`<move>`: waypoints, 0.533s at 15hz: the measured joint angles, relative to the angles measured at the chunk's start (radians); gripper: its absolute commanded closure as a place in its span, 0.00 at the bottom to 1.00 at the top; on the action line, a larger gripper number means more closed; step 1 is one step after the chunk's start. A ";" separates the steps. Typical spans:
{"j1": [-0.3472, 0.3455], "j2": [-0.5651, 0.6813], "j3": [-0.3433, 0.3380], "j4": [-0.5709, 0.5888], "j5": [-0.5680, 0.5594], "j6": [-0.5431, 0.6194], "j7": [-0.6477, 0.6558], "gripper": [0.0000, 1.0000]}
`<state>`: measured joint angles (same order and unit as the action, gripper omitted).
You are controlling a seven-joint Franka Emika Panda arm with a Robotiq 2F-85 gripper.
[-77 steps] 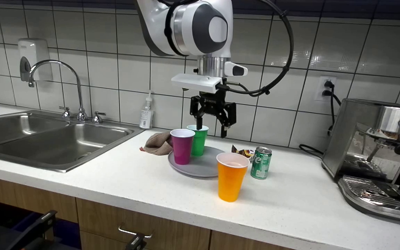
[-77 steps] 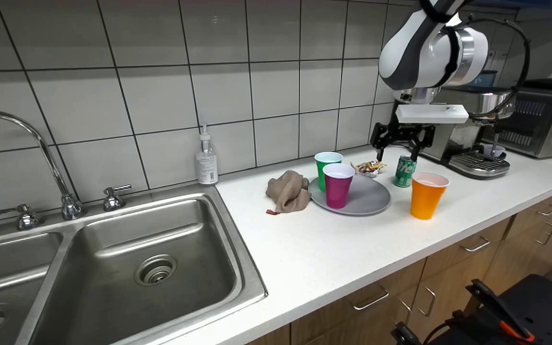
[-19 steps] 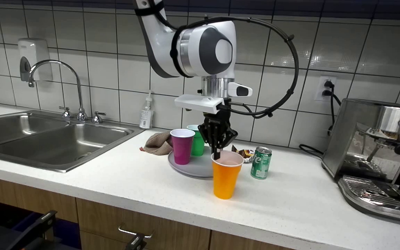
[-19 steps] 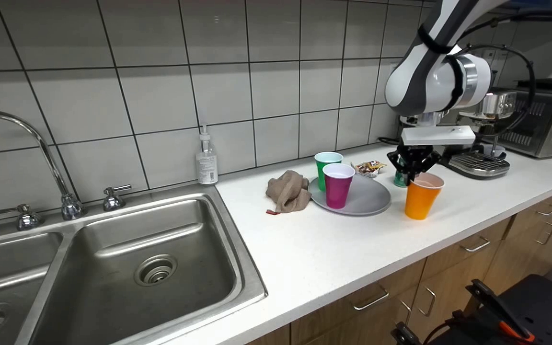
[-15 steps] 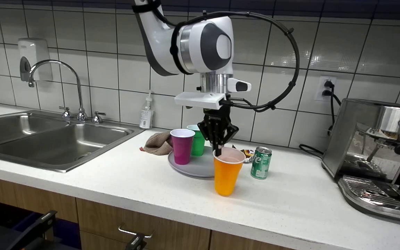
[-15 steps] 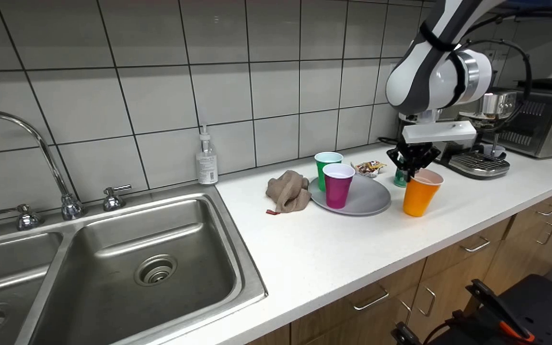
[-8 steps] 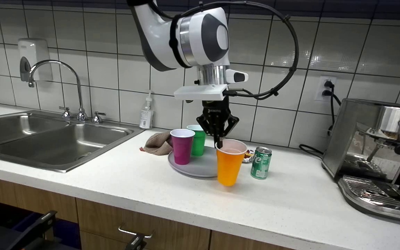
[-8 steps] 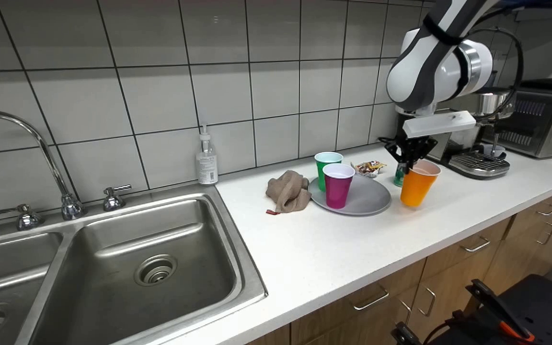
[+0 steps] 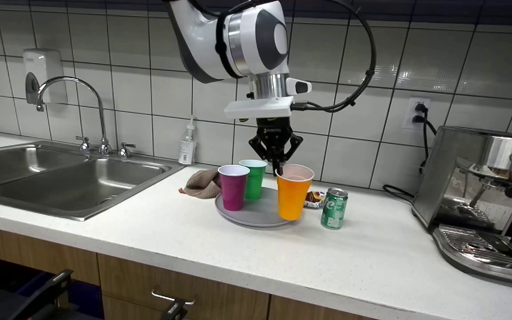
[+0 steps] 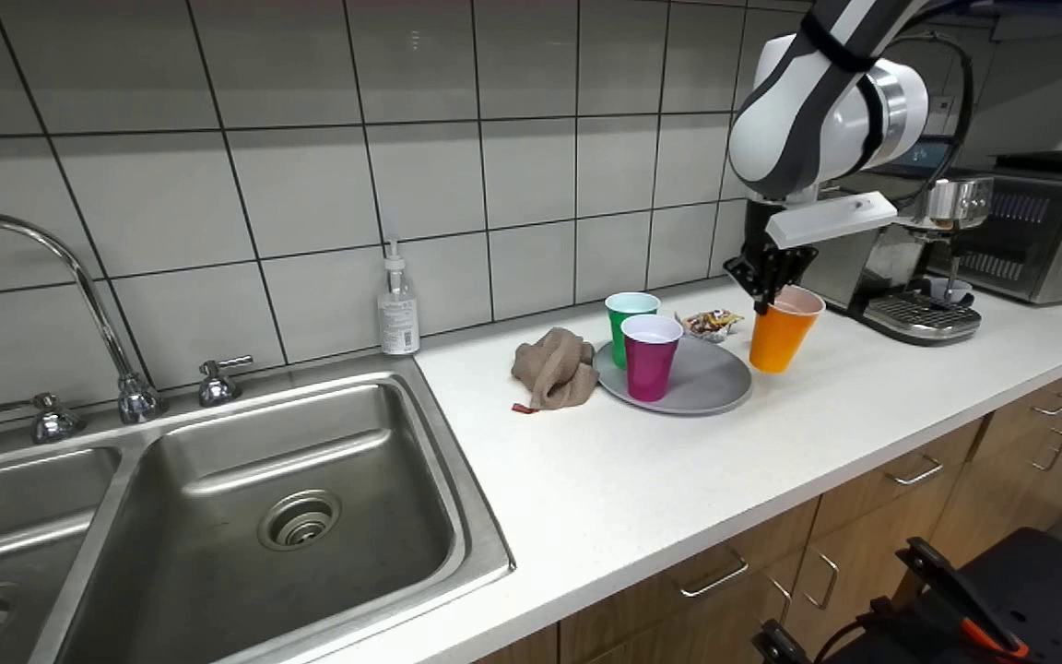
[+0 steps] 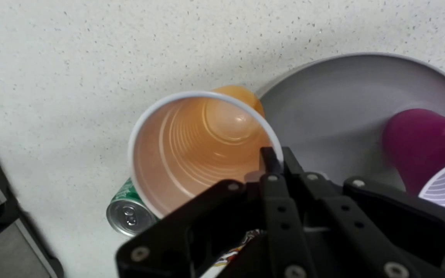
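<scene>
"Wrist view: what has the gripper (image 11: pixel 280 156) got?"
"An orange cup (image 11: pixel 199 150), its rim pinched between nearly meeting tips; it tilts near the plate's (image 11: pixel 334 96) edge."
"Any danger?"
"So one-sided a pinch could slip; the cup might swivel, knocking the can (image 11: pixel 129 212)."

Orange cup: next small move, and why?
I'd probably ease the orange cup sideways over the plate: the gripper is shut on the cup's rim, and in the wrist view the cup's base shows by the plate's edge, with bare plate between it and the purple cup.
</scene>
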<state>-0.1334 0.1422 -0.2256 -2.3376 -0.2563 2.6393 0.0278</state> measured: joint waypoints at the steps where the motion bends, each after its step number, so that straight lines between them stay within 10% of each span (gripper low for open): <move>1: 0.000 0.000 0.005 0.006 0.000 0.001 -0.020 0.99; 8: -0.008 0.012 0.029 0.022 0.067 0.029 -0.247 0.99</move>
<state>-0.1411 0.1545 -0.1967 -2.3152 -0.1889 2.6685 -0.2190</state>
